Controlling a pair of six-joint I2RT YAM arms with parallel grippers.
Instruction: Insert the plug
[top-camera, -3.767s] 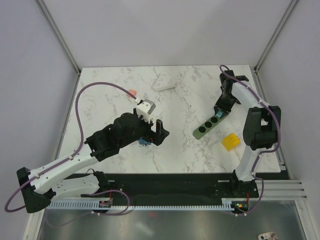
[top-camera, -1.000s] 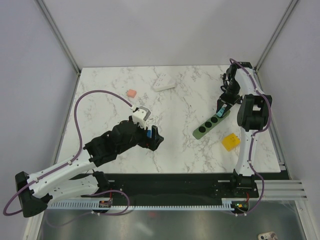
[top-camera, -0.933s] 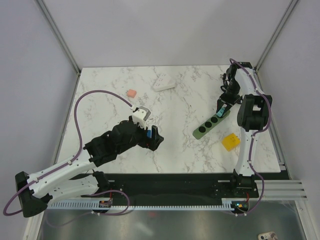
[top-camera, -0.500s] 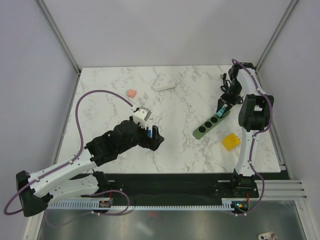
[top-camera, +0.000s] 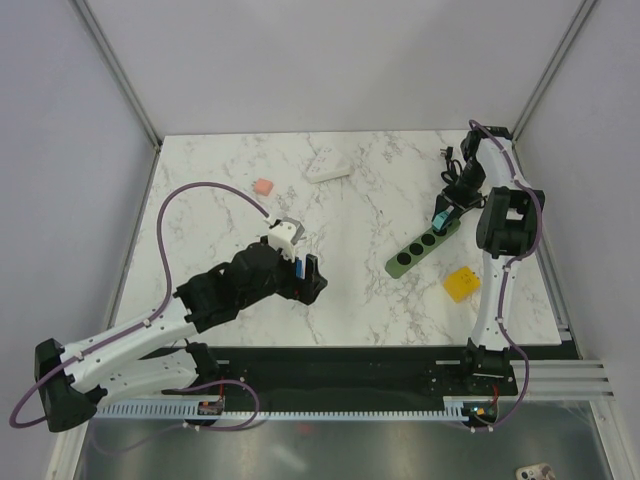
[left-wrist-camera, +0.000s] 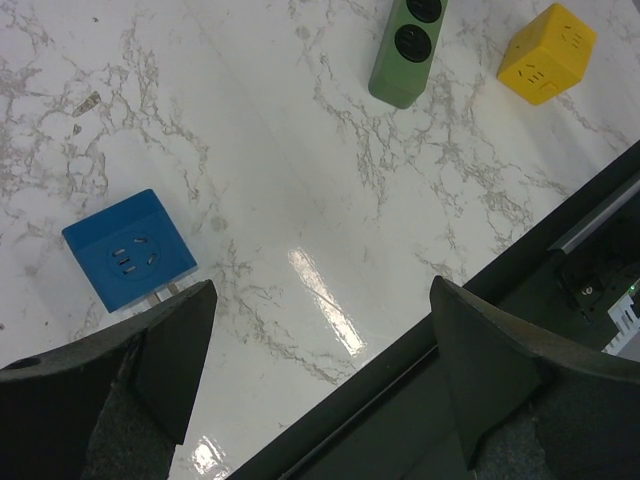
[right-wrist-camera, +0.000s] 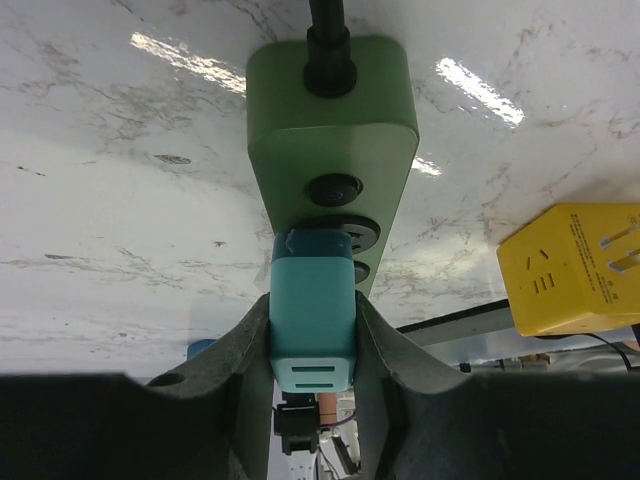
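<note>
The plug (left-wrist-camera: 130, 250), a bright-blue cube, lies on the marble with its socket face up and its prongs sticking out sideways. It also shows in the top view (top-camera: 298, 267). My left gripper (left-wrist-camera: 322, 290) hovers above it, open and empty, with the plug just beyond the left finger. My right gripper (right-wrist-camera: 313, 320) is shut on a teal block (right-wrist-camera: 312, 315). That block's tip sits in a socket at the cord end of the green power strip (right-wrist-camera: 332, 130). In the top view the right gripper (top-camera: 443, 212) is at the strip's (top-camera: 415, 250) far end.
A yellow block (top-camera: 461, 284) lies near the strip's front end, and also shows in the left wrist view (left-wrist-camera: 546, 40). A small pink block (top-camera: 263, 186) and a white object (top-camera: 327, 168) lie at the back. The table's black front edge (left-wrist-camera: 520, 270) is close to the left gripper.
The left gripper has shifted slightly towards the front. The right wrist has shifted slightly towards the back right while the teal block stays at the strip.
</note>
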